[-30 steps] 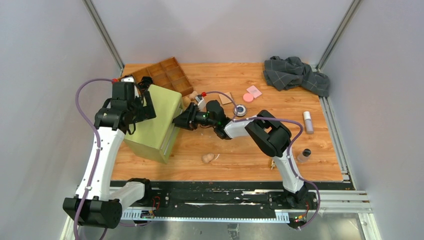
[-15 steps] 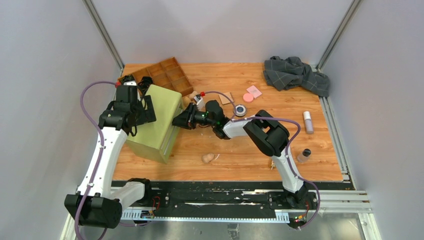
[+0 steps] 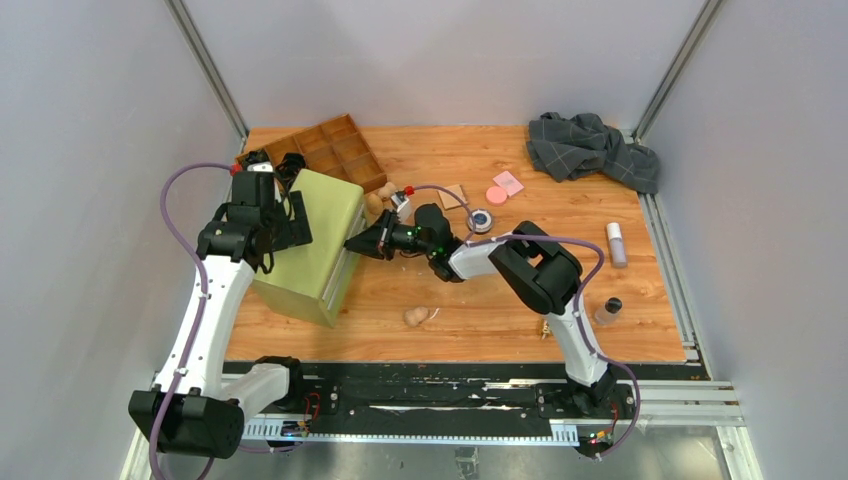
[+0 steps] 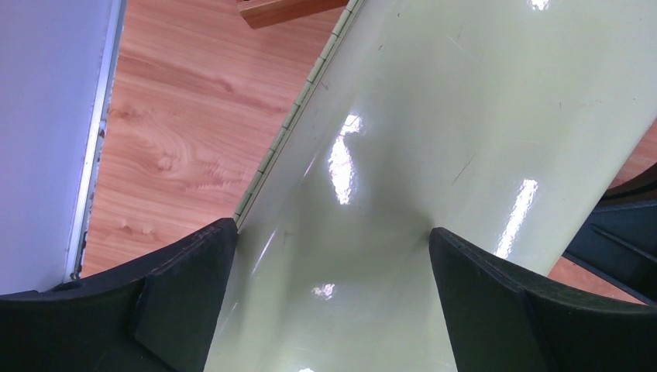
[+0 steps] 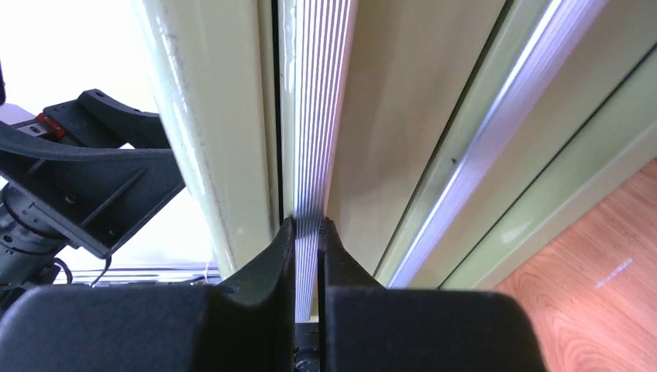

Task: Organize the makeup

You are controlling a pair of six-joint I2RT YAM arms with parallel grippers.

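Note:
A green drawer box stands at the left. My right gripper is shut on the ribbed silver handle of its top drawer; in the right wrist view the gripper pinches the handle. My left gripper is open, its fingers spread on the box's glossy top; its wrist view shows the gripper empty. Makeup lies loose: tan pad, pink pad, pink disc, compact, beige sponge, white-pink tube, black-capped bottle.
A wooden compartment tray sits at the back left, behind the box. A grey checked cloth lies bunched at the back right. A second beige sponge lies by the box's right corner. Grey walls close in on both sides.
My left arm has lowered a little over the box top. My right gripper has closed on the drawer handle and has barely moved.

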